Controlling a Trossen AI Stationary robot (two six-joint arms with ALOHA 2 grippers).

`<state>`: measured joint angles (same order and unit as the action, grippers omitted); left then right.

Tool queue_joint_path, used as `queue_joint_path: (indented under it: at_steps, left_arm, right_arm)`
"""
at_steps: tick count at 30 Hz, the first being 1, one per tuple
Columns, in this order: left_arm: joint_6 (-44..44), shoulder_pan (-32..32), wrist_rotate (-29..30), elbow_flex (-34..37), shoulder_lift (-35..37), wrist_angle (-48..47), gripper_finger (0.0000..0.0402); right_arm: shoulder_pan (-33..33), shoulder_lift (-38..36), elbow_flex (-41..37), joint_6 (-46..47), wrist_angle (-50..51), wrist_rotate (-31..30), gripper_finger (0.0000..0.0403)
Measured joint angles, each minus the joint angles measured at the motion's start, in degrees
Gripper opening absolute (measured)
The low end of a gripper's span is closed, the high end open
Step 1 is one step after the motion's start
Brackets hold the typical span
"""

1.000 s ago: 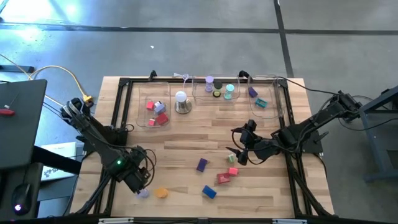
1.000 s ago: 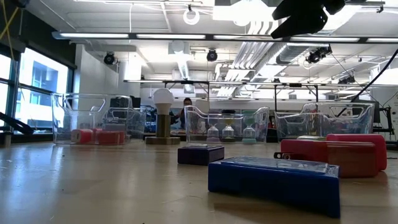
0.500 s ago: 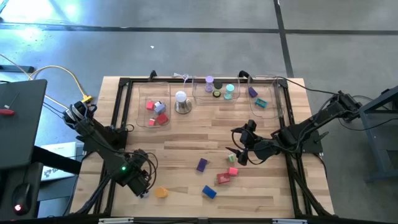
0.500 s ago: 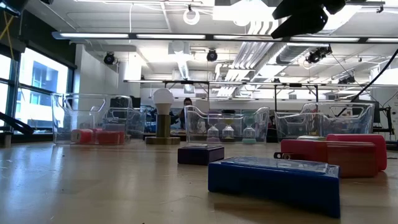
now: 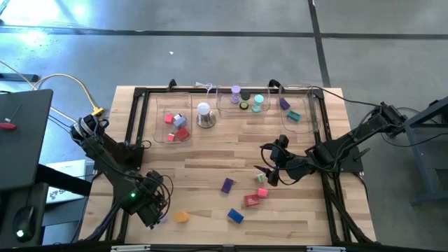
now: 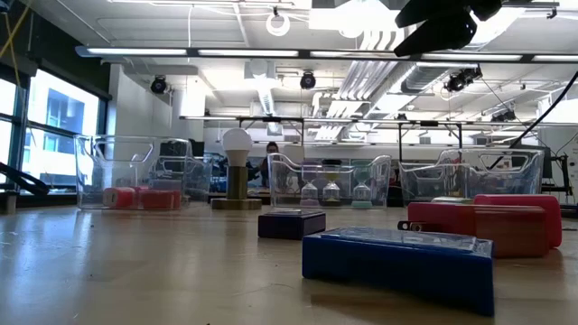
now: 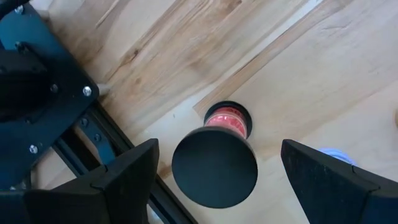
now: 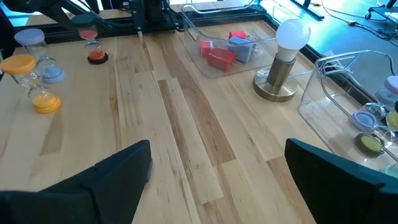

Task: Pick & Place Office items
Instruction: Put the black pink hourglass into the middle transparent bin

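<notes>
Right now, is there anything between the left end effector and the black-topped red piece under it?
Nothing visible blocks it. The left end effector is open directly above the black-topped red piece, which stands upright on bare wood beside the black frame rail.

My left claw point(image 5: 155, 217) hangs over the table's point(image 5: 210, 150) near left corner, above a small upright timer point(image 7: 217, 158), with another timer point(image 5: 182, 216) just to its right. My right claw point(image 5: 266, 170) hovers right of centre, above scattered blocks point(image 5: 227, 185). Three trays point(image 5: 171, 119) line the far edge; a lamp point(image 5: 204, 115) stands between the left and middle ones.
</notes>
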<state>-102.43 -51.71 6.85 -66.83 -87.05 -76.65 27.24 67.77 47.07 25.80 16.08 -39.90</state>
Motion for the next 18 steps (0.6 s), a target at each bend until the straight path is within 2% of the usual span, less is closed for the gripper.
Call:
queue_joint_path:
  at_steps: [18]
  left_arm:
    - [-2.6, -1.7, 0.9, 0.0, -5.4, 0.0, 0.0328]
  right_arm:
    - [0.0, 0.0, 0.0, -0.1, 0.0, -0.1, 0.0360]
